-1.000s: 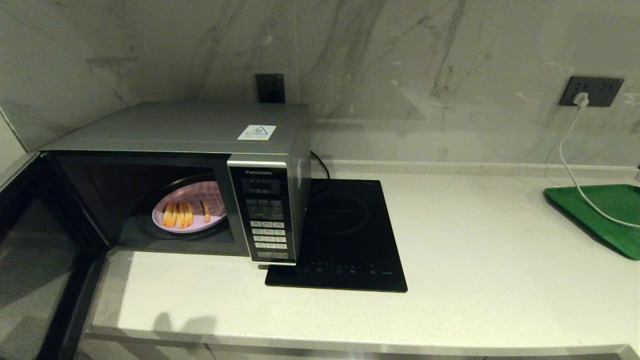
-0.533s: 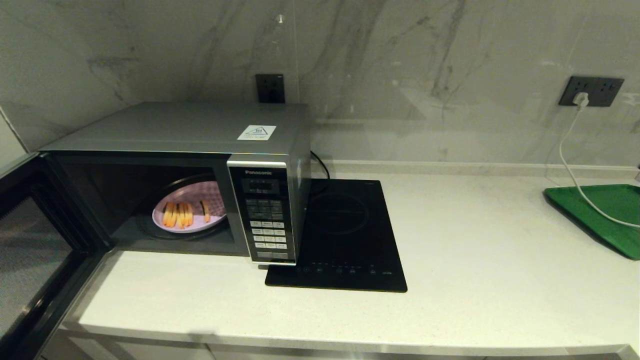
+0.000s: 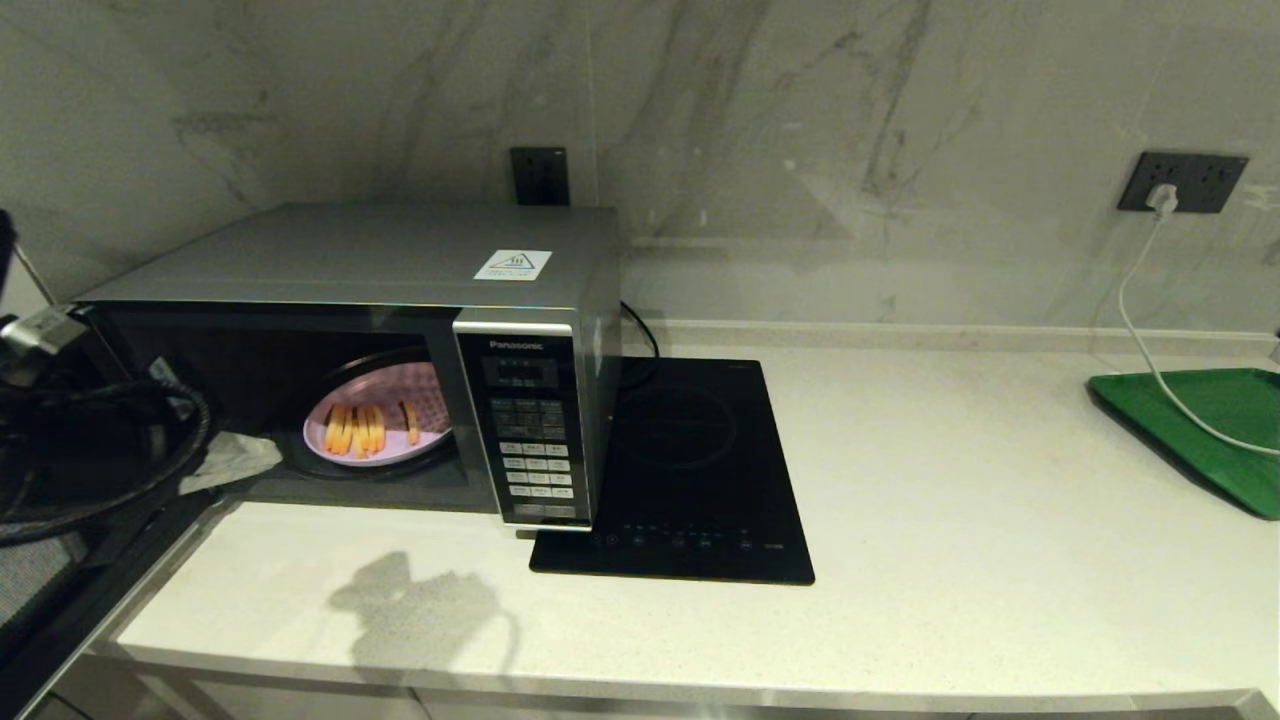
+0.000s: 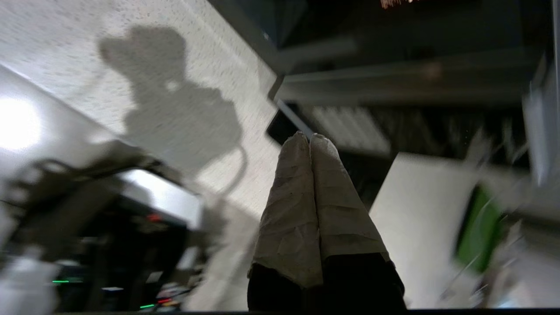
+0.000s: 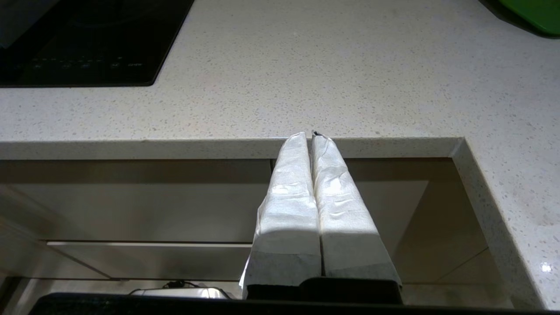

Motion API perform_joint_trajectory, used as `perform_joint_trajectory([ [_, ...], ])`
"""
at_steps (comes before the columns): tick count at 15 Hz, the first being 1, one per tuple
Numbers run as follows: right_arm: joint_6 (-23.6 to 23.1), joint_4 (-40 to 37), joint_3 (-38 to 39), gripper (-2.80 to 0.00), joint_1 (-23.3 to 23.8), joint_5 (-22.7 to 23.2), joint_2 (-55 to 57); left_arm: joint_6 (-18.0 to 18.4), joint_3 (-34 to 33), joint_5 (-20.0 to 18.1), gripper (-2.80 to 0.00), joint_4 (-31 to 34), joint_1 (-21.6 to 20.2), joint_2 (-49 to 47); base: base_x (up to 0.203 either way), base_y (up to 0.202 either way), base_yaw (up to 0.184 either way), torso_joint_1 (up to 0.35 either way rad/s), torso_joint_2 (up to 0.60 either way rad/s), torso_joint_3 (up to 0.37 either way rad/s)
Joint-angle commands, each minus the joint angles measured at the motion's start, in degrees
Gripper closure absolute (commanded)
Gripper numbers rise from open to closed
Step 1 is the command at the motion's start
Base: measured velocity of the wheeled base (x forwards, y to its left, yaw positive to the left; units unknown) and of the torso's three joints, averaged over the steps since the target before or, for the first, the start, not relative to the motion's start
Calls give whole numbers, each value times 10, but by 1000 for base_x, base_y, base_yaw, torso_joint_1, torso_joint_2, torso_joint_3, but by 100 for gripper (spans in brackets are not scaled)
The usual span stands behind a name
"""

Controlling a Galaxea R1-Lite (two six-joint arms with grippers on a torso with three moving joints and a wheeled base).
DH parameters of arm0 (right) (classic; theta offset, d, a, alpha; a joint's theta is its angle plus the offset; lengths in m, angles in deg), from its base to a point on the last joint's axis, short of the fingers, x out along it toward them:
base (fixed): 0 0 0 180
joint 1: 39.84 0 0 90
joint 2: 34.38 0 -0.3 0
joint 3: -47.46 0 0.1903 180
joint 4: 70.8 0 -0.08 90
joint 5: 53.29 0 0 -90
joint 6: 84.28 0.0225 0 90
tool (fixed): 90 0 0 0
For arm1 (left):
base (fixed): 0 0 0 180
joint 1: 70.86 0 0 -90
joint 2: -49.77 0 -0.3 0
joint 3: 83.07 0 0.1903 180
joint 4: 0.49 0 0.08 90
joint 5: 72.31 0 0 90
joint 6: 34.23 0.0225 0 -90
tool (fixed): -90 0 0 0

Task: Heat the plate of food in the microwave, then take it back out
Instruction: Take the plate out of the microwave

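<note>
The plate of food [image 3: 378, 425] sits inside the open microwave [image 3: 380, 300], marked Panasonic. The wrist views show both pincers, the head view only the left one: left pincer [image 4: 309, 139] closed and empty, seemingly over the desk [image 3: 950, 520]; right pincer [image 5: 309, 135] closed, in front of the desk edge.

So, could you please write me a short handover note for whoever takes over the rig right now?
Left gripper: shut, empty, at the microwave's left side by the open door.
Right gripper: shut, empty, parked in front of the counter edge.
Plate of food: inside the microwave on the turntable.
Done: plate loaded.
Whether it has been heated cannot be told.
Left: close the door and heat if needed, then take the plate out.
</note>
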Motion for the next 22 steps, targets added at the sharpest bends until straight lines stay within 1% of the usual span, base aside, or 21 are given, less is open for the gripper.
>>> perform_joint_trajectory([
  [1, 0, -1, 0, 0, 0, 0, 0, -112, -23, 21, -280, -78, -10, -106, 0, 0, 0, 0, 0, 0],
  [3, 0, -1, 0, 0, 0, 0, 0, -148, -25, 30, -280, -112, -64, -141, 0, 0, 0, 0, 0, 0],
  [4, 0, -1, 0, 0, 0, 0, 0, -160, -28, 30, -280, -133, -80, -154, 0, 0, 0, 0, 0, 0],
  [5, 0, -1, 0, 0, 0, 0, 0, -167, -38, 32, -280, -154, -83, -164, 0, 0, 0, 0, 0, 0],
  [7, 0, -1, 0, 0, 0, 0, 0, -199, -43, 33, -280, -203, -84, -174, 0, 0, 0, 0, 0, 0],
  [8, 0, -1, 0, 0, 0, 0, 0, -204, -44, 31, -280, -207, -82, -174, 0, 0, 0, 0, 0, 0],
  [11, 0, -1, 0, 0, 0, 0, 0, -206, -46, 31, -280, -208, -65, -191, 0, 0, 0, 0, 0, 0],
  [14, 0, -1, 0, 0, 0, 0, 0, -208, -50, 32, -280, -209, -64, -224, 0, 0, 0, 0, 0, 0],
  [16, 0, -1, 0, 0, 0, 0, 0, -219, -50, 32, -280, -212, -63, -244, 0, 0, 0, 0, 0, 0],
  [22, 0, -1, 0, 0, 0, 0, 0, -217, -49, 34, -280, -270, -63, -312, 0, 0, 0, 0, 0, 0],
])
